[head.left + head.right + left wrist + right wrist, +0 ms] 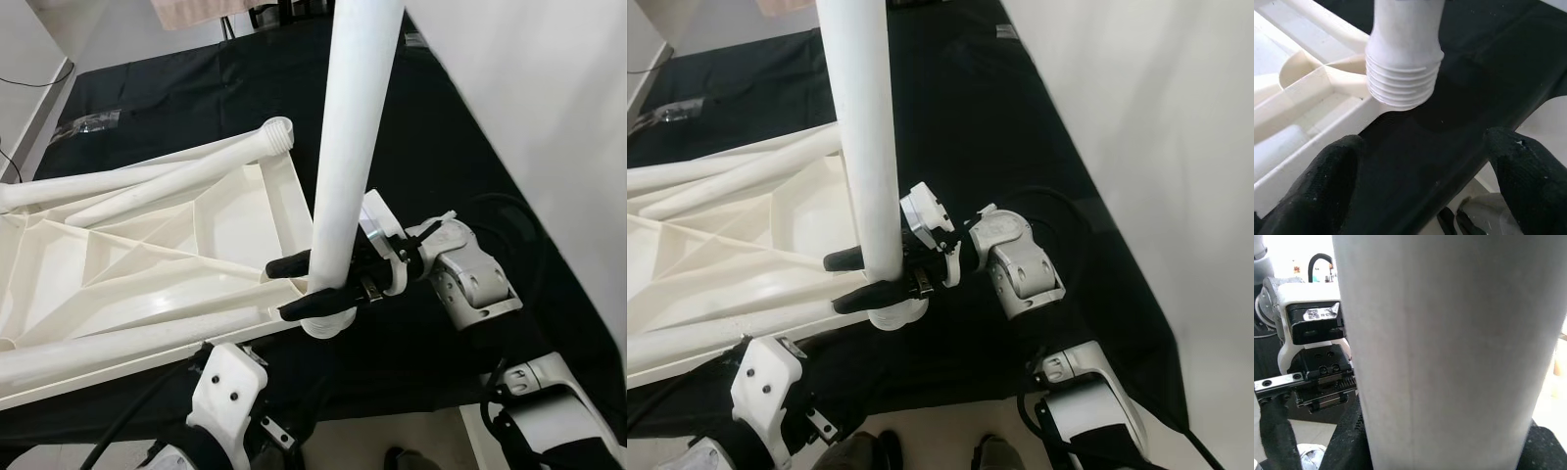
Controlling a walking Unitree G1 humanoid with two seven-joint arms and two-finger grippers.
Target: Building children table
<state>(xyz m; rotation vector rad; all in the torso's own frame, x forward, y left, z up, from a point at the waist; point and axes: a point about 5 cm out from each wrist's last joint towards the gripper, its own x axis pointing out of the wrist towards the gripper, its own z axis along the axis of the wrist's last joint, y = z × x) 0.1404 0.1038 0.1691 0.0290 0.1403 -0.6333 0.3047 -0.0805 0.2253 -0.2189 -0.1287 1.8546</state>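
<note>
The right claw [315,284] grips one upright leg [355,137] with its threaded end at the upturned tabletop's [167,255] near corner, not visibly screwed in, the left claw [1425,191] wide beside it, other legs loose.

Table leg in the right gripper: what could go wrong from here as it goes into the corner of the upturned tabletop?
1. The right gripper clamps the table leg low down, so the long upper part may lever and tilt in the grip.
2. The threaded end looks partly over the black mat, off the tabletop corner; it could cross-thread or miss.
3. The left gripper is open and holds nothing, so the tabletop might slide.
</note>
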